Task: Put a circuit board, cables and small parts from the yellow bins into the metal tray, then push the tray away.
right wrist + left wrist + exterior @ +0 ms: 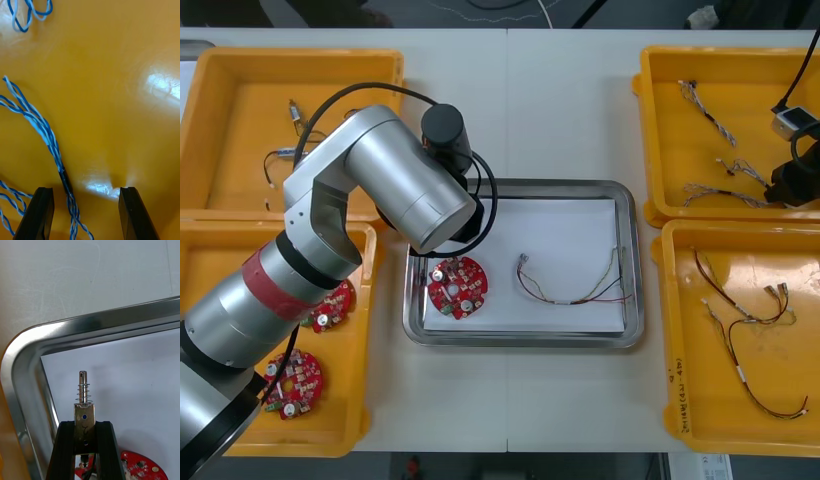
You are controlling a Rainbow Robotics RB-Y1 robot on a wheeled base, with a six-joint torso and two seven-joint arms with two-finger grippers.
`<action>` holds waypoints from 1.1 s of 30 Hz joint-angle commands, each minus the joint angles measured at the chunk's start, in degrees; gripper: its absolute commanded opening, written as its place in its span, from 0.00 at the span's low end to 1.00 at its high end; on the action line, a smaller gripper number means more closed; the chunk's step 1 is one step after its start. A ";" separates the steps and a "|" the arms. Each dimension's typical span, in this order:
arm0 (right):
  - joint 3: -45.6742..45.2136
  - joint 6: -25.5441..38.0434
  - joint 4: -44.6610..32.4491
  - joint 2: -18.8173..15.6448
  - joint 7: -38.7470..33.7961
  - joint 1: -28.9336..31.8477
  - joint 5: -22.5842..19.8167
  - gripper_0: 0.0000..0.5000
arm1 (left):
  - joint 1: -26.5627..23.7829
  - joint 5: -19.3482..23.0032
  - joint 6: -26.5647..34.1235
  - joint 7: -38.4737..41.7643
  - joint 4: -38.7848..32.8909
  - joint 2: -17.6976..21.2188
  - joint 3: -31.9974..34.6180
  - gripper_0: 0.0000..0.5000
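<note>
One small metal part (84, 410), a block with a spring-wound pin rising from it, is clamped in the left claw (85, 427) over the far left corner of the white-lined metal tray (520, 341). The tray holds a round red circuit board (458, 286) at its left and a red and yellow cable (575, 292) to the board's right. The right claw (85, 191) hangs low in the far right yellow bin (740, 70), its fingers apart, and a twisted blue and white cable (45, 131) runs between them. Two more boards (292, 382) lie in the near left bin (350, 420) on the worktop (560, 100).

Red circuit board (458, 286), twisted blue-white cable (45, 131)
</note>
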 commanded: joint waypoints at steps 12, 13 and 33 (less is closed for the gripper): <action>0.26 1.10 -0.18 0.58 0.70 -1.98 -0.11 1.00 | 0.47 -1.51 -2.57 6.99 1.74 -2.45 -1.50 0.74; 0.26 1.10 -0.18 0.58 0.70 -1.98 -0.11 1.00 | 0.47 -1.51 -2.57 7.08 1.65 -2.45 -1.50 0.84; 0.26 -0.57 -0.18 0.58 0.96 0.31 -0.02 1.00 | 0.38 0.34 4.90 8.05 -8.19 -1.66 3.86 1.00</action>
